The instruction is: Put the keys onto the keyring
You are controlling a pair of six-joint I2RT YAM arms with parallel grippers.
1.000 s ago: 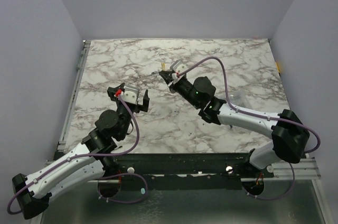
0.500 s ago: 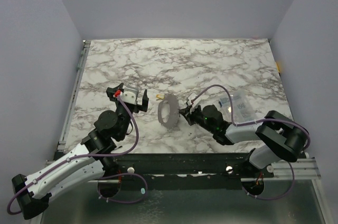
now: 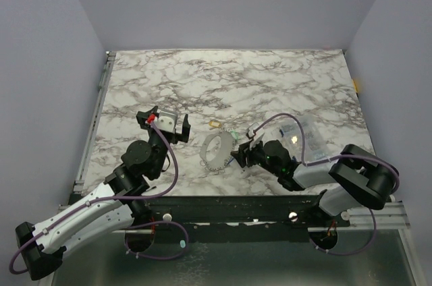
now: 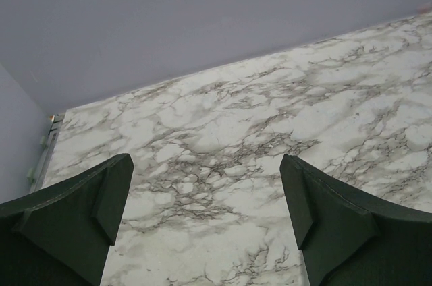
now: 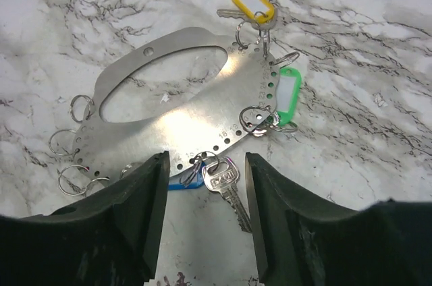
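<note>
The keyring (image 5: pixel 169 124), a flat grey metal hoop with small holes and split rings along its rim, lies on the marble; the top view shows the keyring (image 3: pixel 216 151) at centre front. Three keys hang from its rim: a yellow-tagged key (image 5: pixel 251 4), a green-tagged key (image 5: pixel 289 94) and a silver key (image 5: pixel 226 185) with a blue tag (image 5: pixel 181 183). My right gripper (image 5: pixel 206 164) stands open just short of the rim, its fingers on either side of the silver key without touching it. My left gripper (image 3: pixel 169 124) is open and empty, left of the ring.
A clear plastic box (image 3: pixel 305 131) sits to the right, behind the right arm. The yellow-tagged key (image 3: pixel 215 124) points toward the table's middle. In the left wrist view there is only marble table (image 4: pixel 223 131) and the back wall.
My right arm pulled back from mid-table toward the front with the keyring, laid it down and opened its jaws. The left arm has not moved.
</note>
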